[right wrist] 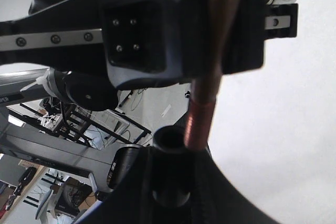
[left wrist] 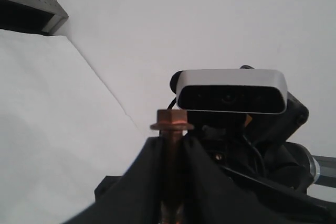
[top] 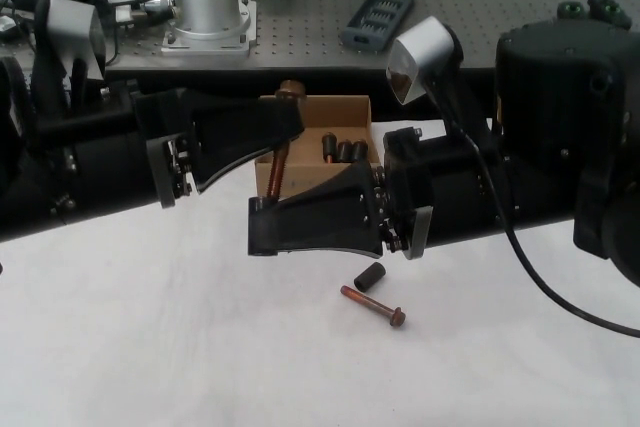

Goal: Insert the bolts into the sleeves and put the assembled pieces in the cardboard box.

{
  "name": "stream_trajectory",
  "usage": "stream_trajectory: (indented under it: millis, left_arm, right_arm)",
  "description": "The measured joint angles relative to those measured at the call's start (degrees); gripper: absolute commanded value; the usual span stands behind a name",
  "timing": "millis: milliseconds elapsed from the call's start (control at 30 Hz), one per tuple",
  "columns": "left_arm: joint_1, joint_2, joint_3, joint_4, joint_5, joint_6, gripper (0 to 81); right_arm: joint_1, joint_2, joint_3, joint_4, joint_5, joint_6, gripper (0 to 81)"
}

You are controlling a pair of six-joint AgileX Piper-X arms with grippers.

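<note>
Plainly, we saw both arms level, facing: the left pincer (left wrist: 170,150) pinched one bolt (left wrist: 169,124) upright, the right pincer (right wrist: 173,156) clamped one sleeve (right wrist: 170,187) under it; near that pincer, on the surface (top: 150,347), lay a second bolt (top: 372,305) and second sleeve (top: 373,275).

Coppery metal bolt (left wrist: 169,153), matt black sleeve (right wrist: 169,182), plain brown cardboard box (top: 340,110)

The black right gripper (top: 258,229) is hiding the lower end of the long copper bolt (top: 278,159) and the sides of the short black sleeve (right wrist: 170,145).
</note>
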Motion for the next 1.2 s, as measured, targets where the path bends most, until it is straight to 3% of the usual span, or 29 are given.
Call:
stream_trajectory:
  millis: [1200]
  left_arm:
    - [0.00,0.00,-0.18,1.13,-0.84,1.70,0.7]
  right_arm:
    - [-1.64,0.00,-0.23,3.67,0.64,-1.28,2.9]
